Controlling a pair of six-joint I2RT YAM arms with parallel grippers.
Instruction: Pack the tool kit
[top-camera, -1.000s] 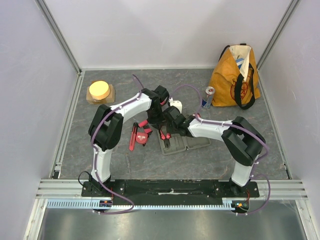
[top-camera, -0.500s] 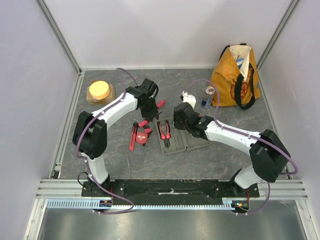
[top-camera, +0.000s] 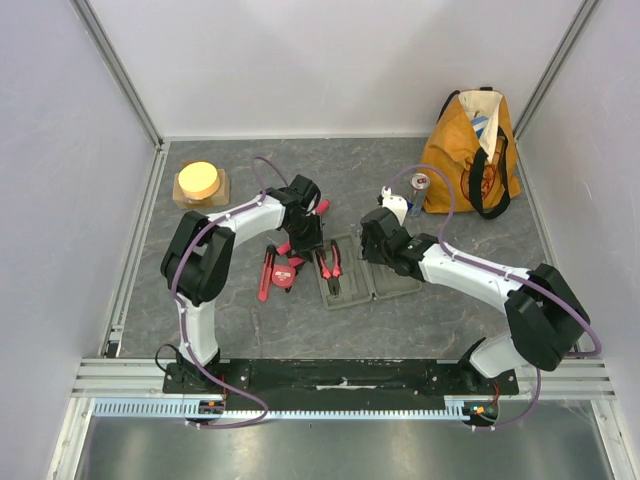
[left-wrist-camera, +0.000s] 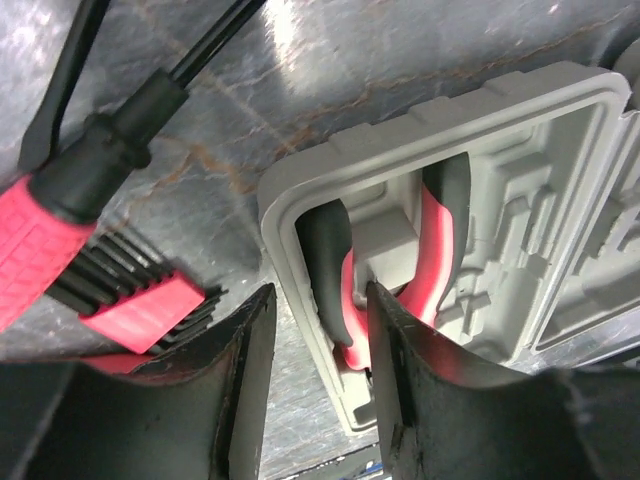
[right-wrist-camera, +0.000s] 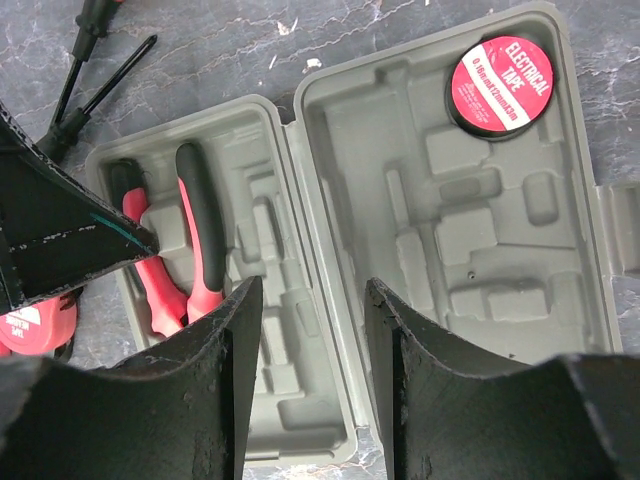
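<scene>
The grey case (top-camera: 395, 284) lies open and flat in the middle of the table, between the two grippers. The overhead view shows the pliers (top-camera: 328, 262) in its left half. To the left of the case, on the table, lie a cutter (top-camera: 264, 276) and a round red tape measure (top-camera: 284, 279). A red-handled screwdriver (top-camera: 320, 208) pokes out behind the left arm. Farther back stand an orange tote bag (top-camera: 470, 150) and a can (top-camera: 417, 192); the print on both is too small to read.

The right wrist camera shows the inside of the case (right-wrist-camera: 430, 230) in detail. Its moulded pockets are mostly bare, the pliers (right-wrist-camera: 195, 240) sit in the left half, and a roll (right-wrist-camera: 500, 85) in the far corner of the right half reads "ELECTRICAL TAPE"; the smaller line below it cannot be made out. The right gripper (right-wrist-camera: 312, 290) hangs above the hinge with its fingers spread and nothing between them.

The left wrist camera sees the case corner (left-wrist-camera: 300, 190) close up, with the red-and-black pliers (left-wrist-camera: 437, 250) handles seated in it and the screwdriver (left-wrist-camera: 45, 235) lying just outside. The left gripper (left-wrist-camera: 318, 295) is also parted and holds nothing.
</scene>
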